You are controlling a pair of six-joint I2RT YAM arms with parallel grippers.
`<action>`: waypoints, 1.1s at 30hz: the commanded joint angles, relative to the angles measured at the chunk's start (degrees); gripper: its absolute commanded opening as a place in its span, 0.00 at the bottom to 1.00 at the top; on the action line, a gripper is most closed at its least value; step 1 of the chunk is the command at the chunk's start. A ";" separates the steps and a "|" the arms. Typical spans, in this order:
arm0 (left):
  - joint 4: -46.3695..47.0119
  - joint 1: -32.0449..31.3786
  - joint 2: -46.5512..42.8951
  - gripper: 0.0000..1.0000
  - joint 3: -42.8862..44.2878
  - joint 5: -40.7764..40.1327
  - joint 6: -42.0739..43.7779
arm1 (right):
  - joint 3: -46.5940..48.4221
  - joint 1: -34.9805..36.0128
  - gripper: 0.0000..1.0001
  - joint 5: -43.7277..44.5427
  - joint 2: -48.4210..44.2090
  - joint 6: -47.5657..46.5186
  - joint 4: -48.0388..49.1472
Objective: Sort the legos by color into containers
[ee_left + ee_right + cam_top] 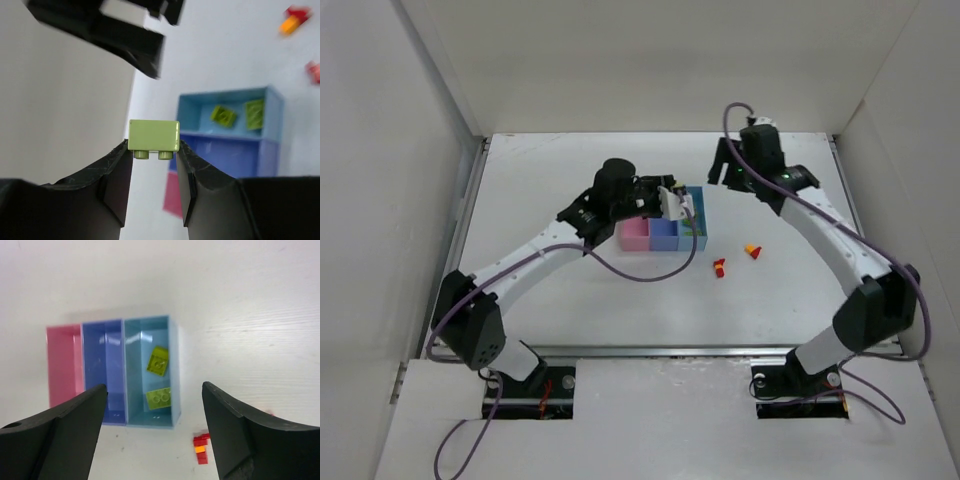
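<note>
My left gripper [153, 148] is shut on a yellow-green lego [153, 135], studs pointing down in the left wrist view, and holds it in the air beside the containers. The three joined bins are pink [62, 362], medium blue [102, 360] and light blue [173, 370]. Two yellow-green legos [158, 360] [159, 398] lie in the light blue bin. In the top view the left gripper [682, 205] hovers over the light blue bin [698, 192]. My right gripper [154, 387] is open and empty, high above the bins; in the top view it [723, 170] is behind them.
A red and orange-yellow lego stack [719, 267] and an orange-yellow and red one [752, 250] lie on the white table to the right of the bins. White walls enclose the table on three sides.
</note>
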 commanded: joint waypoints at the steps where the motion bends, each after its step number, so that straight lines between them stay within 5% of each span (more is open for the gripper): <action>1: -13.67 -0.07 4.48 0.00 9.38 14.74 -15.01 | -4.01 -3.90 0.82 3.05 -8.62 3.11 3.60; 7: -6.40 -0.07 12.33 0.00 13.36 17.92 -35.66 | -11.12 -6.19 0.82 7.71 -18.65 4.95 4.12; 21: 6.53 -1.21 22.96 0.00 10.12 -2.09 -43.69 | -15.44 -6.19 0.82 5.61 -23.49 3.90 4.13; 25: 7.42 -1.21 22.97 0.12 8.80 -4.14 -43.09 | -15.44 -6.19 0.82 5.08 -24.02 3.90 4.13; 30: 9.26 -1.74 24.02 0.51 8.17 -4.04 -41.93 | -15.44 -6.19 0.82 5.08 -24.02 3.28 4.13; 33: 10.49 -1.74 24.02 0.64 7.47 -4.58 -41.93 | -15.44 -6.19 0.82 4.46 -23.49 2.76 4.13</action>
